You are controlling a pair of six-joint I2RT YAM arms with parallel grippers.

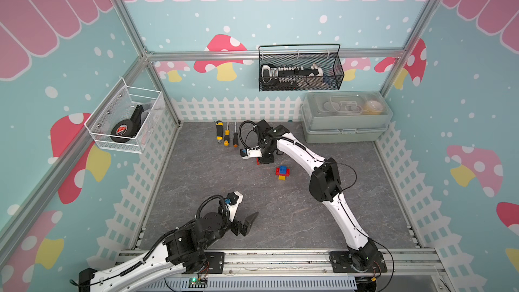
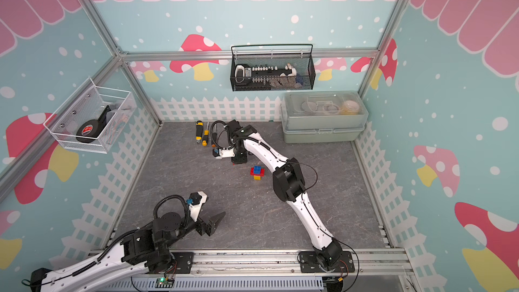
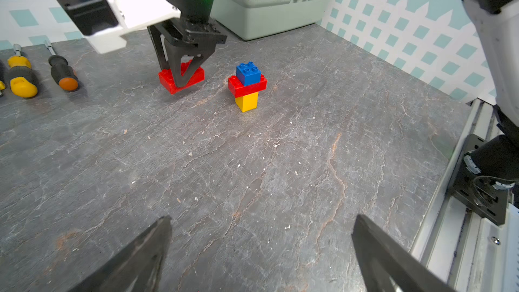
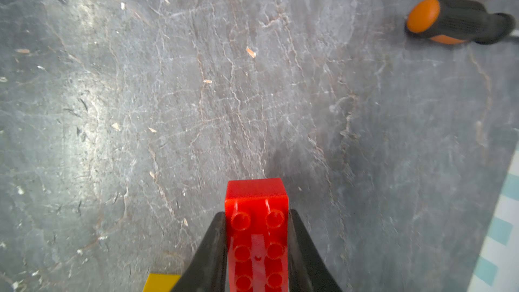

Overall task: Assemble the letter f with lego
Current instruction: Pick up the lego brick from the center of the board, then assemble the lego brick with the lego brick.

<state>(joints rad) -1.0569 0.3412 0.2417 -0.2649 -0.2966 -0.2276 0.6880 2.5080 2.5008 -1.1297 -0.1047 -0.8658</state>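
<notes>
Red brick (image 3: 165, 79) is sitting clamped by its long sides in the right pincer (image 4: 257, 213), low over the counter (image 3: 252, 169) near the screwdrivers (image 1: 227, 134), while the left pincer (image 3: 261, 220) is hanging wide and empty. Judged: it is needing a level carry and a straight press onto the blue brick (image 3: 248, 73) topping the nearby stack (image 3: 246, 87), whose narrow yellow foot is risking a tip. Grey veined counter is lying flat, chip-speckled, fence-print walls (image 3: 407, 23) enclosing it.

No text can be read anywhere; the roll of black tape (image 1: 122, 132) in the white wire basket (image 1: 112, 108) carries a red-and-white label, too small to make out; the studs of the red lego brick (image 4: 257, 237) are too blurred for lettering.
</notes>
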